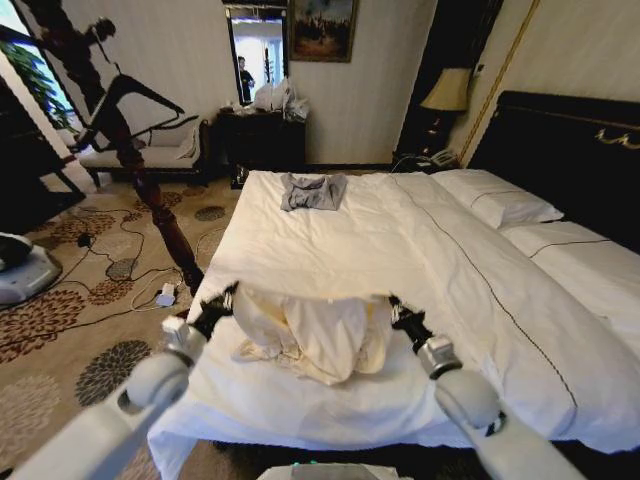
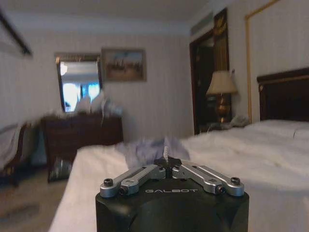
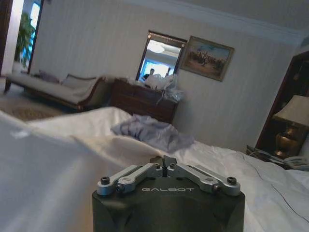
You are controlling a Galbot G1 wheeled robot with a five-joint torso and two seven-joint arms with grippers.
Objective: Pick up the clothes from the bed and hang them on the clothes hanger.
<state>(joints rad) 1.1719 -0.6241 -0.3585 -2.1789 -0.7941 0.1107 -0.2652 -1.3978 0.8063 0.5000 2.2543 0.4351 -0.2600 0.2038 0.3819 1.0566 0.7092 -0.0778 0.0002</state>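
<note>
1. Your left gripper (image 1: pixel 222 303) is pinched shut on the cream shirt (image 1: pixel 318 335), at the shirt's 9 o'clock edge. In the left wrist view its fingers (image 2: pixel 165 162) meet with no gap.
2. Your right gripper (image 1: pixel 398 310) is pinched shut on the same shirt, at its 3 o'clock edge. Its fingers (image 3: pixel 164 164) are closed tight too.
3. The shirt hangs between your two grippers like a little washing line. Its top edge is pulled fairly straight and the middle droops in soft folds.
4. The shirt's long way runs from 9 o'clock to 3 o'clock, across the bed (image 1: pixel 440 260). I cannot tell which end is the collar.
5. The shirt sits at the near end of the bed, around 6 o'clock. Its lowest folds look to touch the sheet.
6. What could go wrong: the cloth is thin, so it may slip out of a gripper if you pull the two apart too hard.
7. It could also drag on the sheet if you lift too little.
8. The small grey garment (image 1: pixel 313 190) lies well apart, at 12 o'clock. Leave it alone.
</note>
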